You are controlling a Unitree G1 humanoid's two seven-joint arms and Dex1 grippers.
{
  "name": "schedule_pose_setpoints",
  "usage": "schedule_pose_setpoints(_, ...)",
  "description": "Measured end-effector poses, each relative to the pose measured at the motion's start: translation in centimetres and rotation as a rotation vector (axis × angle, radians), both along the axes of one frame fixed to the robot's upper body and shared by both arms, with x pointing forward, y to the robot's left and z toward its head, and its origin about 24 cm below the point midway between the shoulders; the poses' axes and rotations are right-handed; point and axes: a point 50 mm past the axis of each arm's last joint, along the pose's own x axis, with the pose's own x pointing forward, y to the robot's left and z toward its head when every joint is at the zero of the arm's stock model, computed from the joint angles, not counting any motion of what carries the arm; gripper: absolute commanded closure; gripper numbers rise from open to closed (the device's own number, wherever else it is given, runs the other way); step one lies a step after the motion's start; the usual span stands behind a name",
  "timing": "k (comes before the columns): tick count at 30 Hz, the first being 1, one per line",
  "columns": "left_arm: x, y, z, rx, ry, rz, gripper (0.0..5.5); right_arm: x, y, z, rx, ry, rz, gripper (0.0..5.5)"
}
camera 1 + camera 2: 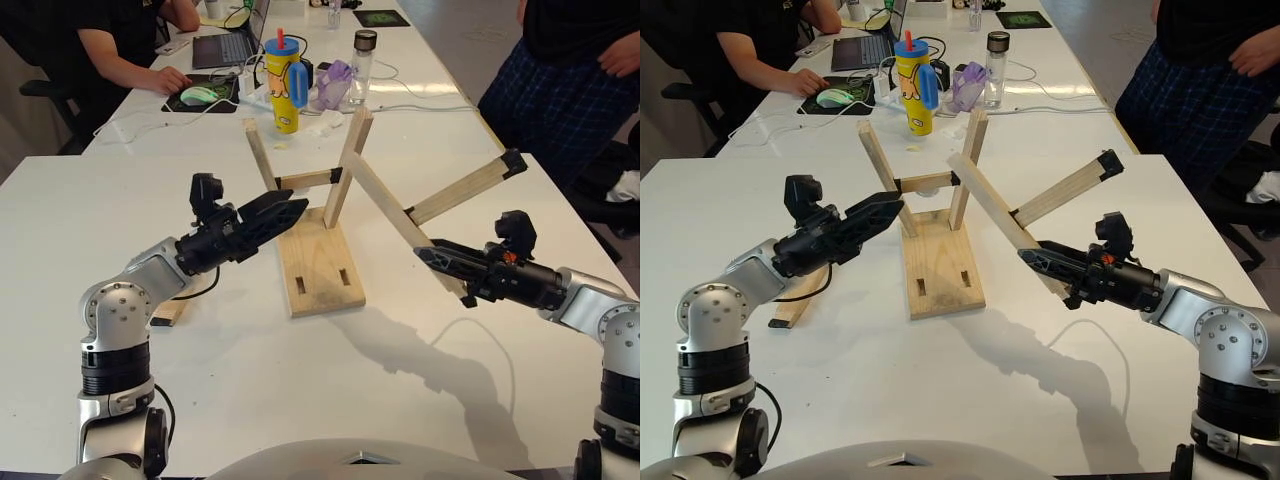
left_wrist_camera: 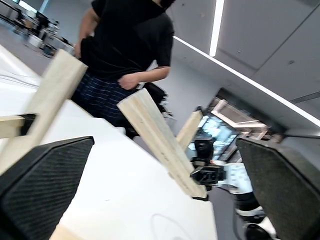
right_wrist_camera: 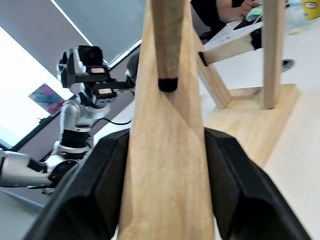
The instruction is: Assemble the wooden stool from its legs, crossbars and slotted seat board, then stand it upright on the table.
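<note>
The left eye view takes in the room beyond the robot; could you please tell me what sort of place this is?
Probably an office or lab workspace: long white tables, a laptop and mouse on the far one, and a stool leg in the right gripper.

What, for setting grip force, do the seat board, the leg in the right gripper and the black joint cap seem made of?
Seat board: pale, unfinished-looking wood, visible grain, matte, cut slots.
Leg: the same light wood, grain lines showing up close.
Joint cap: black, smooth, probably plastic; possibly rubber.
</note>
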Motion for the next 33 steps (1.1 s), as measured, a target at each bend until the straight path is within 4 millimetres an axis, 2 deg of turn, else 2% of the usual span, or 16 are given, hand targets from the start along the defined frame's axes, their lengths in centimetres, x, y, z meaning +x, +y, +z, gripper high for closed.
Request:
schedule_pose_setpoints(10,0.0,-1.6,-0.1,-0.006,0.040,-0.111,0.28,-0.4,2.9,0.3,0.110,0.016,0.146,3.45)
schedule_pose_setpoints(16,0.0,-2.2,0.3,-0.055,0.042,-0.139,0.28,-0.7,3.8,0.3,0.110,0.019,0.198,3.45)
schedule_pose_setpoints(25,-0.2,-2.3,0.6,-0.068,0.069,-0.184,1.50,-1.1,4.2,0.2,0.098,-0.003,0.237,3.45)
schedule_pose_setpoints(33,-0.4,-2.1,0.5,-0.041,0.084,-0.206,2.87,-1.3,4.3,0.1,0.099,-0.013,0.242,3.45)
